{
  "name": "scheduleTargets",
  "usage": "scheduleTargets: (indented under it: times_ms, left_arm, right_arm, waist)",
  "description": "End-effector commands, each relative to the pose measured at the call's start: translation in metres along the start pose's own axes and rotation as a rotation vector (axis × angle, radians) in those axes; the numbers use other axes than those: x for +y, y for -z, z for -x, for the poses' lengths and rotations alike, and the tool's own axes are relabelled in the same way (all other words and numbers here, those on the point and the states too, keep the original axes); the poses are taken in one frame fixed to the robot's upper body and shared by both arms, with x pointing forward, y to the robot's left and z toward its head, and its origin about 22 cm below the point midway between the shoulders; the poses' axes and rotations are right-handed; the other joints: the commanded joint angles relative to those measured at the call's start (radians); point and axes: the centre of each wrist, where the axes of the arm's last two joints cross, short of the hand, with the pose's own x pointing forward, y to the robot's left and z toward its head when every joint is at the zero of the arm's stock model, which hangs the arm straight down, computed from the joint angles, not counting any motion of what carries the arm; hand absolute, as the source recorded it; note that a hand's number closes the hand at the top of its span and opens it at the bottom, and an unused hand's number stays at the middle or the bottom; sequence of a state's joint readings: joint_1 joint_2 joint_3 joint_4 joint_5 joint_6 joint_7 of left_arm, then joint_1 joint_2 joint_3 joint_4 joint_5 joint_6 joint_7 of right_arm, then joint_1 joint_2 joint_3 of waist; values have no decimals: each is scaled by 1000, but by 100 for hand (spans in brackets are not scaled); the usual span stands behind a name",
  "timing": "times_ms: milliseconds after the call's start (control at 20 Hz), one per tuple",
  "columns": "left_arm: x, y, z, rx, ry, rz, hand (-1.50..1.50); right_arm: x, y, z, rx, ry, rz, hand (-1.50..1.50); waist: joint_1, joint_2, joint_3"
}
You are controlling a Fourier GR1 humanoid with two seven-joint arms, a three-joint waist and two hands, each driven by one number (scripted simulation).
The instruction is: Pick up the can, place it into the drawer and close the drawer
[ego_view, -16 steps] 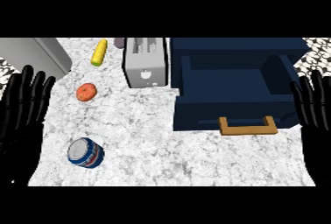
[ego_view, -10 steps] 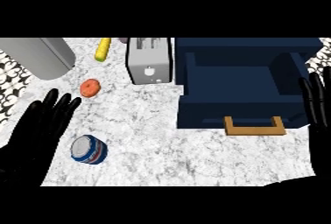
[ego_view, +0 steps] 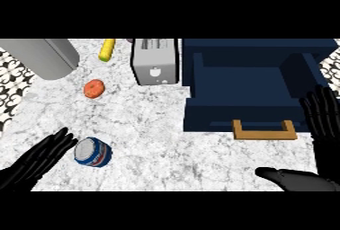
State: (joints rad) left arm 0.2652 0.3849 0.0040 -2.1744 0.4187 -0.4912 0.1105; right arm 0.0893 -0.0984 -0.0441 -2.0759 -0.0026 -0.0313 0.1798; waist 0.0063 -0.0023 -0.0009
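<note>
- Left robot hand (ego_view: 41,161) lies spread flat, fingers straight, holding nothing.
- Can (ego_view: 92,152) stands on the worktop (ego_view: 166,148) just beside its fingertips.
- Right robot hand (ego_view: 324,117) rests open beside the open drawer (ego_view: 249,85).

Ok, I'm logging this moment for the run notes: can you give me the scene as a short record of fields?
can: on the counter, lower left, not held
left hand: open, just left of the can
right hand: open, at the right edge beside the drawer
drawer: open, nothing visible inside
handle: tan, on the drawer's front
other items: toaster, orange fruit, yellow item
</note>
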Motion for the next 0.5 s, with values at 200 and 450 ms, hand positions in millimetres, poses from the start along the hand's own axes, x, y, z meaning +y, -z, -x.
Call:
scheduleTargets:
  times_ms: [200,450]
  left_arm:
    - [24,-19,-13,60,-40,-2,-150]
    - [29,-17,-7,64,-47,-60,-150]
  right_arm:
    - [-23,-16,16,34,-12,4,-150]
    - [-13,-37,19,35,-19,-5,-150]
  waist:
    - [-7,2,1]
    - [-9,1,1]
